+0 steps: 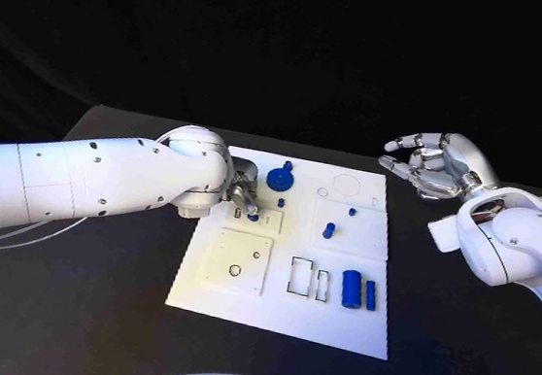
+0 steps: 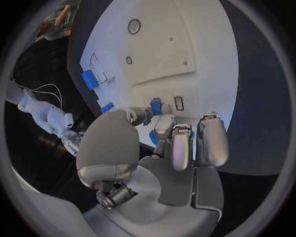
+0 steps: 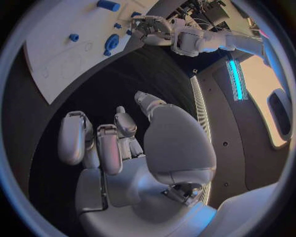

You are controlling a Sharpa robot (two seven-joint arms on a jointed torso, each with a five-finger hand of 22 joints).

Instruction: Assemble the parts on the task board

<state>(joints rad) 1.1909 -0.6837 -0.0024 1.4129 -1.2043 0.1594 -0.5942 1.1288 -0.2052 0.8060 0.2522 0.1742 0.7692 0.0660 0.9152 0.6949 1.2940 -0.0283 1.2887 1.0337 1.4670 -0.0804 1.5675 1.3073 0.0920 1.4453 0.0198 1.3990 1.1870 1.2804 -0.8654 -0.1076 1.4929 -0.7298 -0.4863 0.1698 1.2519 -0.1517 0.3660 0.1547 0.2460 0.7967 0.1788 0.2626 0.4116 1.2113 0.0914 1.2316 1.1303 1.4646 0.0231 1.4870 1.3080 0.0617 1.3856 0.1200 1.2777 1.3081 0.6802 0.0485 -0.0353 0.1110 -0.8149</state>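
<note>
The white task board (image 1: 283, 298) lies mid-table. My left hand (image 1: 241, 192) reaches over its far-left part, fingertips down on the plate. Thumb and fingers pinch a small blue part (image 2: 156, 105) right at the board surface, beside a small rectangular slot (image 2: 179, 102). A round blue part (image 1: 281, 180) stands just beyond that hand, also visible as the round blue part (image 3: 111, 42). Two small blue parts (image 1: 330, 228) sit mid-board. Two blue cylinders (image 1: 359, 291) lie at the board's right side. My right hand (image 1: 432, 165) hovers off the board's far right corner, fingers loosely bent, holding nothing.
Black table (image 1: 475, 322) surrounds the board on all sides. Outlined recesses (image 1: 309, 279) and a square plate with holes (image 1: 239, 261) mark the board's near half. A cable (image 1: 27, 238) trails under my left arm.
</note>
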